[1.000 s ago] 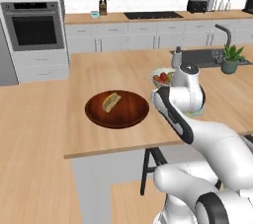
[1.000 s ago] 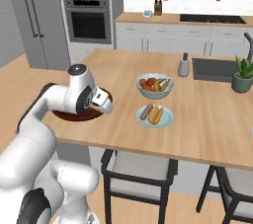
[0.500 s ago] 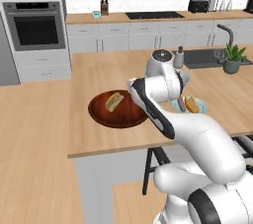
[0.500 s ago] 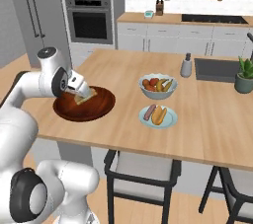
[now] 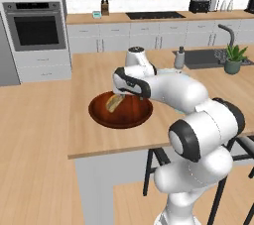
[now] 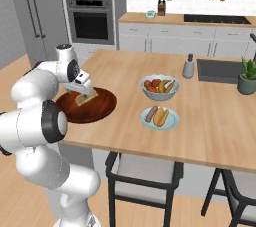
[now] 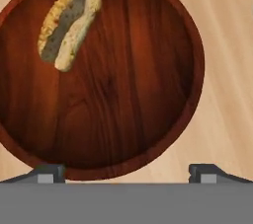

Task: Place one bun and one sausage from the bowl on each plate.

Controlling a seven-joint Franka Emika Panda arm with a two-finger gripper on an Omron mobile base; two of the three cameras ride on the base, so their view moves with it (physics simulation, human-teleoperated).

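The gripper [image 7: 126, 171] is hovering over the wooden bowl [image 7: 163, 94] with its fingers [image 7: 49, 172] spread wide and gripping nothing, probably to line up on the one bun [image 7: 66, 25] lying inside. The arm is reaching left over the counter [image 6: 130, 73], hand pointing down. Right of the bowl, one plate [image 6: 172, 121] is holding a bun and sausage, near the fruit bowl [image 6: 160, 87].
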